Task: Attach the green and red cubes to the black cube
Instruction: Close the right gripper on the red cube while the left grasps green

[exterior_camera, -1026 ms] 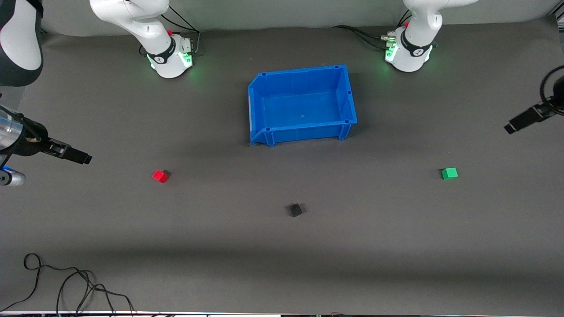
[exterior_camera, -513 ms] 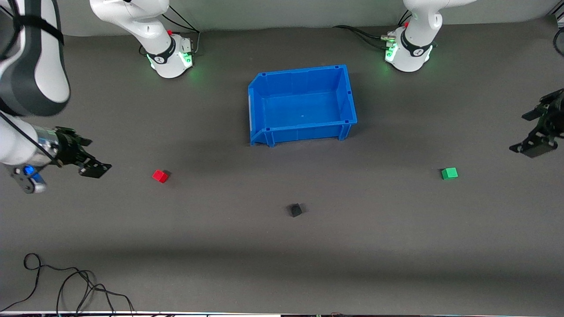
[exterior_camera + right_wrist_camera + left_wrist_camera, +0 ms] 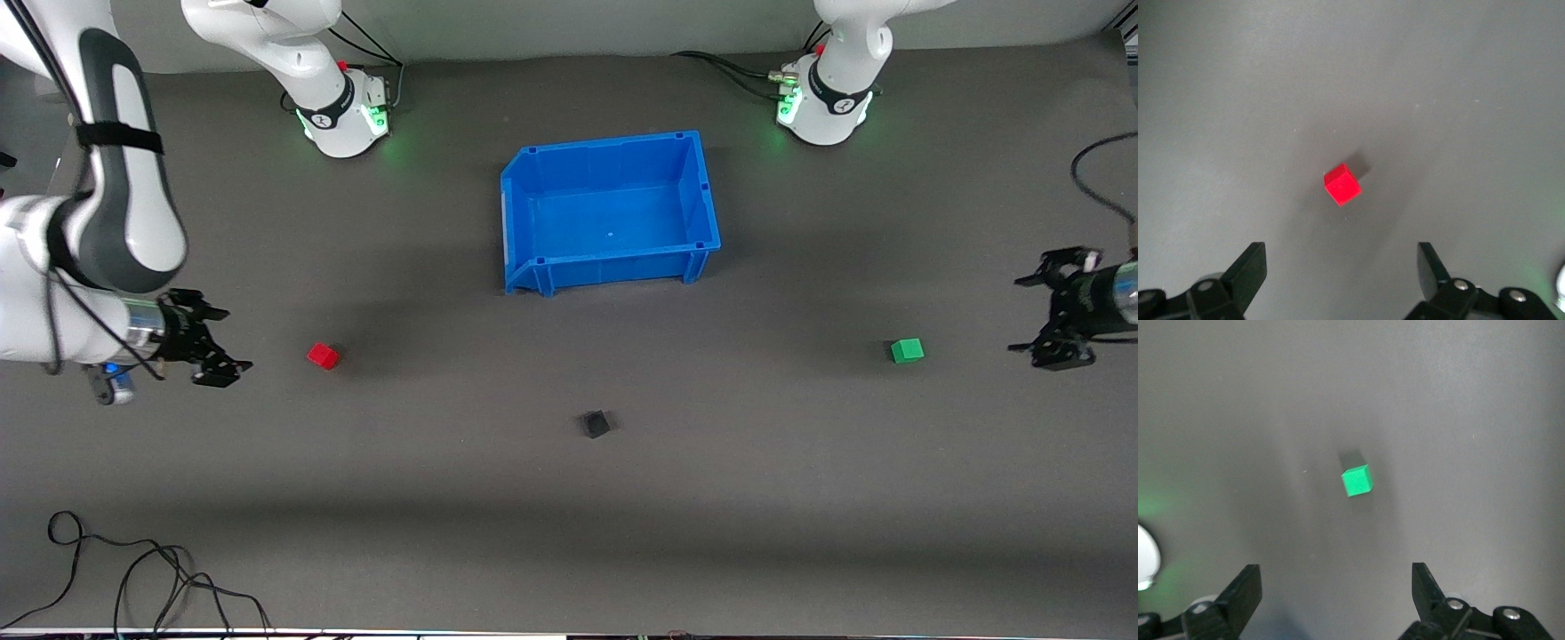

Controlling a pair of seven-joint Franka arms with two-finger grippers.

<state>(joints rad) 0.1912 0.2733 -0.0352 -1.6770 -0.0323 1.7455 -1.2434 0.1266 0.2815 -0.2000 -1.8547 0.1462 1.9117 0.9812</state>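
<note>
The red cube [image 3: 324, 356] lies on the dark mat toward the right arm's end; it also shows in the right wrist view [image 3: 1341, 185]. The green cube [image 3: 907, 350] lies toward the left arm's end and shows in the left wrist view [image 3: 1357, 481]. The black cube [image 3: 597, 424] sits between them, nearer the front camera. My right gripper [image 3: 212, 347] is open and empty, beside the red cube toward the table's end. My left gripper [image 3: 1049, 313] is open and empty, beside the green cube toward the other end.
An empty blue bin [image 3: 702, 191] stands mid-table, farther from the front camera than the cubes. A black cable [image 3: 151, 578] loops near the front edge at the right arm's end. Both arm bases stand along the back edge.
Both grippers have moved inward from the table's ends toward their cubes, the right toward the red cube, the left toward the green cube. The cubes have not moved.
</note>
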